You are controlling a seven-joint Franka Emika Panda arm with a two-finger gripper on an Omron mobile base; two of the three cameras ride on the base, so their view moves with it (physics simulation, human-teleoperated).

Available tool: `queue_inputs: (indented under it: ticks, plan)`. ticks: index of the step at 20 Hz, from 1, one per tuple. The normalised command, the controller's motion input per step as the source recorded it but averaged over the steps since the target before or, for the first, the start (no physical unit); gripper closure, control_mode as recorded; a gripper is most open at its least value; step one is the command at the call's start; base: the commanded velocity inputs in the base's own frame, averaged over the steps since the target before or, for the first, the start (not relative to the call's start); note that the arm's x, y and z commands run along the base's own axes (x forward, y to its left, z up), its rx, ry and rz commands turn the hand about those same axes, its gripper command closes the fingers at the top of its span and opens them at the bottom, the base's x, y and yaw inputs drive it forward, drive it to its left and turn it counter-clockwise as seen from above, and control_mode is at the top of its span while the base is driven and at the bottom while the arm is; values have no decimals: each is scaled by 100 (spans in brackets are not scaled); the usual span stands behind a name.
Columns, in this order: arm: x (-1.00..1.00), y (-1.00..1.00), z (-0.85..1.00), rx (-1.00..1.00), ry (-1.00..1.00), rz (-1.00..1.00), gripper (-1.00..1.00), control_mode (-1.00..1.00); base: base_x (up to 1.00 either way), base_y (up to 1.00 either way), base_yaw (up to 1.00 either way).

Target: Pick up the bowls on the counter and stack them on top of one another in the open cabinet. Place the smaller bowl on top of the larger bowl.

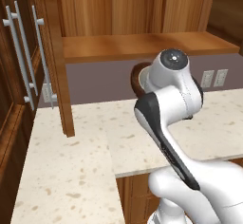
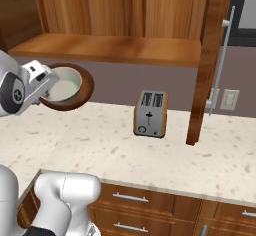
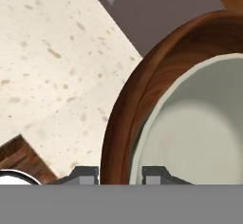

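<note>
The larger bowl, dark brown wood, hangs tilted in the air above the counter, just below the open cabinet's shelf. Inside it lies the smaller bowl, pale grey-green. My gripper is shut on the wooden bowl's rim from the left. In the hand view the brown rim passes between my fingertips, with the pale bowl nested to its right, and the gripper is at the bottom edge. From the left base view only an edge of the wooden bowl shows behind my arm.
A silver toaster stands on the counter to the right of the bowls. A wooden cabinet side panel comes down to the counter farther right. A tall dark cabinet with long silver handles is at the left. Wall outlets sit on the backsplash.
</note>
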Motion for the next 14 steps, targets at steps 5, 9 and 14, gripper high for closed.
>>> queue_inputs:
  ticks: [5,9,14]
  plan:
    - [-16,0,57,-5,-10,13,100,-100,0,0,0]
    - [-12,0,55,-6,-14,11,100,-100,0,0,0]
    - [-6,0,49,-6,-17,9,100,-100,0,0,0]
